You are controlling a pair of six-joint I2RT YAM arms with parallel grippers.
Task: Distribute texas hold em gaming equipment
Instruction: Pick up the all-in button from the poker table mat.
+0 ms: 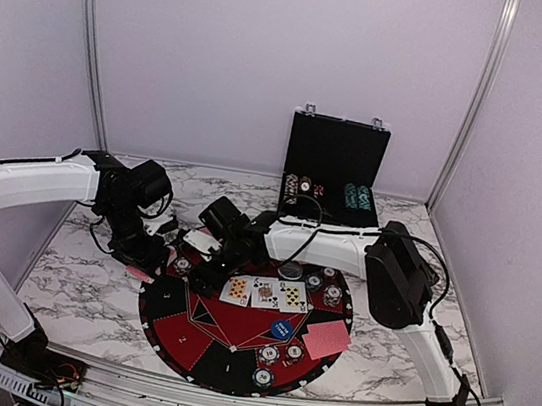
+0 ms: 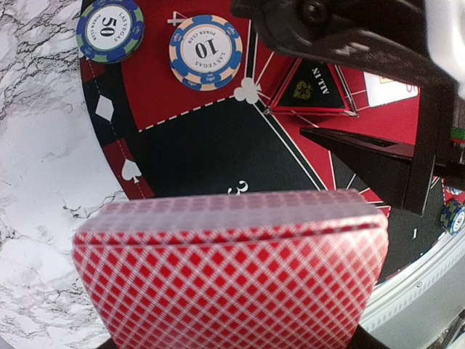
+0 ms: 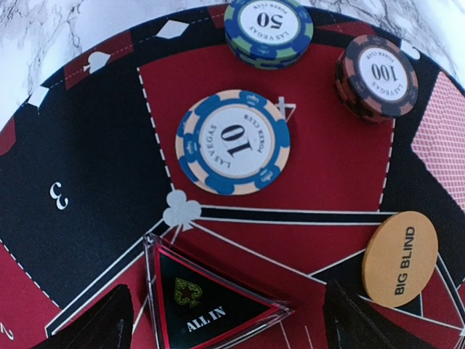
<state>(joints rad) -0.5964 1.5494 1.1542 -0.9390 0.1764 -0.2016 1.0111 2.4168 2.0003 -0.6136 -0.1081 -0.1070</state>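
My left gripper [image 1: 144, 264] is shut on a stack of red-backed playing cards [image 2: 232, 269] and holds it over the left edge of the round mat [image 1: 192, 346]. The stack hides its fingers in the left wrist view. My right gripper [image 3: 225, 323] is open low over the mat, its fingers either side of a clear triangular ALL IN marker [image 3: 211, 305] lying flat. Near it lie a blue 10 chip [image 3: 234, 142], a 50 chip [image 3: 269, 29], a reddish-brown 100 chip [image 3: 376, 76] and an orange BIG BLIND disc [image 3: 399, 258].
Three face-up cards [image 1: 266, 291] lie across the mat's middle, with a blue disc [image 1: 282, 329], a red-backed card [image 1: 325, 339] and several chips [image 1: 270, 352] nearer the front. An open black case [image 1: 335, 167] holding chips stands at the back. The two grippers are close together.
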